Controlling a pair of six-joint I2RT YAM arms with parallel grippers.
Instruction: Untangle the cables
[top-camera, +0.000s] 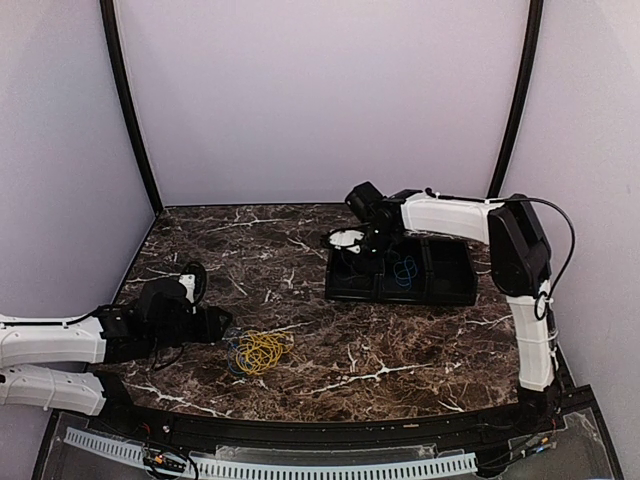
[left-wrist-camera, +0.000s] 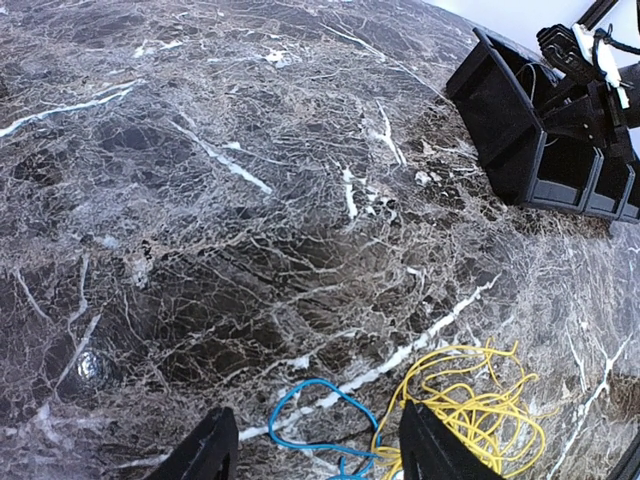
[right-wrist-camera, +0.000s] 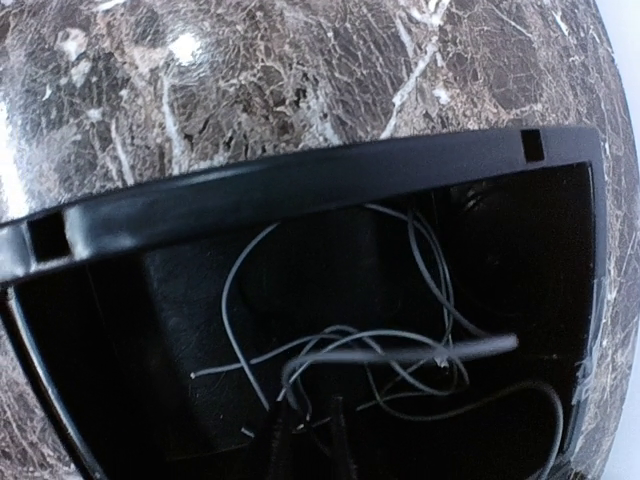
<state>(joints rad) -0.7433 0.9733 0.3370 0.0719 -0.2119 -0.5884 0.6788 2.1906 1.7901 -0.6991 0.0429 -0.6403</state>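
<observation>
Firstly, we are logging the right gripper (right-wrist-camera: 308, 432). Its two thin dark fingers are sitting close together, low inside a compartment of the black plastic divided tray (right-wrist-camera: 300, 185). We cannot tell whether they are pinching the pale grey thin wire (right-wrist-camera: 400, 350) or merely resting among its strands. That wire is lying in loose loops on the compartment floor, with one stiffer end jutting toward the side wall. We are judging this to be the drop-off of a cable freed from the tangle. To do it well, we are recommending spreading the fingers fully and lifting straight up, so that no loop is riding out on a fingertip.

Next, the left gripper (left-wrist-camera: 320, 452). Its jaws are standing spread wide, low over the dark veined marble-look tabletop (left-wrist-camera: 200, 200), and are gripping nothing. A loop of the thin blue wire (left-wrist-camera: 320, 415) is lying between the fingers. The yellow wire coil (left-wrist-camera: 470, 410) is bunching just beside one finger; whether the two wires are crossing we cannot tell. For that pick we are advising closing on the blue loop alone and drawing it away slowly.

Further out, a second blue wire coil (top-camera: 405, 268) is resting in a middle compartment of the tray.
</observation>
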